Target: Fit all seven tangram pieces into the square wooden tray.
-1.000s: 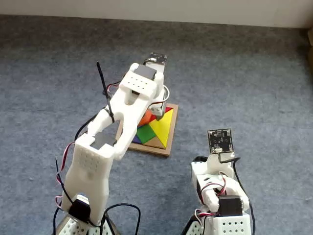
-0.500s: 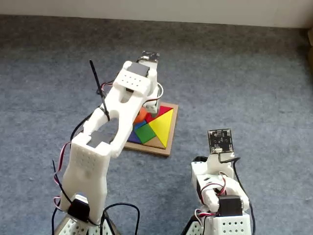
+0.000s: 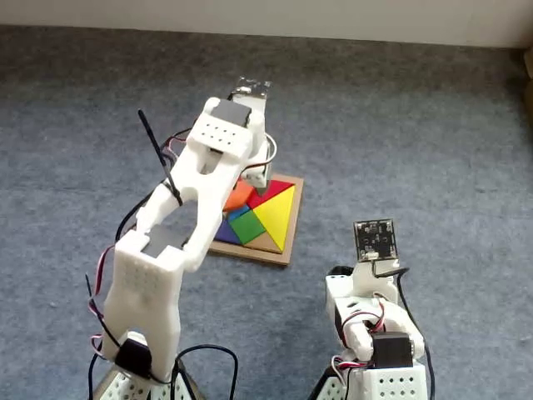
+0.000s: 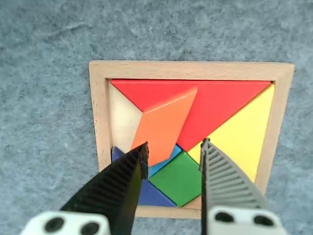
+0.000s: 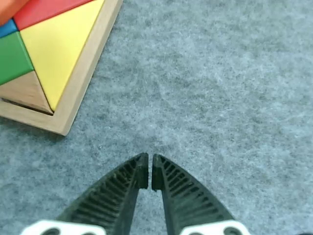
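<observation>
Your square wooden tray (image 4: 99, 117) on the grey carpet (image 4: 44, 39) has its orange parallelogram piece (image 4: 164, 125) lying askew over the large red triangle (image 4: 220, 98), under your left gripper (image 4: 171, 152) with jaws spread, while your right gripper (image 5: 149, 171) rests pinched together beside the tray.

**What my cameras can't make out**

From the high camera, my left arm (image 3: 208, 183) lies across the tray (image 3: 279, 250) from its 7 o'clock corner up to 12, covering the whole 9 o'clock side. Both arms' bases are cut off at the picture's 6 o'clock edge.

At my left wrist, my left claw's (image 4: 172, 152) fingers (image 4: 122, 186) cover part of the dark blue piece (image 4: 151, 193) and some of the rim. The orange piece (image 4: 164, 125) overlaps the red triangle (image 4: 220, 100) and the light blue piece (image 4: 164, 164), hiding some of each.

At my right wrist, the picture's edge cuts the tray down to one corner.
</observation>
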`<action>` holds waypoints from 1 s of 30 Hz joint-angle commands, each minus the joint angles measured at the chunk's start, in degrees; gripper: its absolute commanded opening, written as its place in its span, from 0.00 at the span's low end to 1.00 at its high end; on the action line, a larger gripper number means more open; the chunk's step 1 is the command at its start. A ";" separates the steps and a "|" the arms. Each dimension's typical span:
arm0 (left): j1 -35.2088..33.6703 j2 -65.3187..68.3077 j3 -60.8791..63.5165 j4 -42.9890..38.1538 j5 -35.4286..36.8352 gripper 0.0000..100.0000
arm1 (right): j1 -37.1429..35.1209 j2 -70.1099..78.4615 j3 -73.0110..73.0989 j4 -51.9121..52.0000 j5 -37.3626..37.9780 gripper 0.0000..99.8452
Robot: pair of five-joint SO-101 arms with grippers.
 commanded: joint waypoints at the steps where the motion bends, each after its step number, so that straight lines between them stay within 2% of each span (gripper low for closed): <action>1: -0.75 2.07 -2.51 0.09 -0.44 0.19 | 0.48 -0.66 6.11 0.22 0.00 0.03; 9: -5.32 7.34 -2.59 -2.99 -3.16 0.19 | 0.48 -0.66 6.11 0.22 0.00 0.03; 23: -3.30 6.73 -4.09 -2.81 -2.90 0.19 | 0.48 -0.66 6.11 0.22 0.00 0.03; 30: -5.67 6.73 -4.35 -3.08 -2.90 0.16 | 0.48 -0.66 6.11 0.22 0.00 0.03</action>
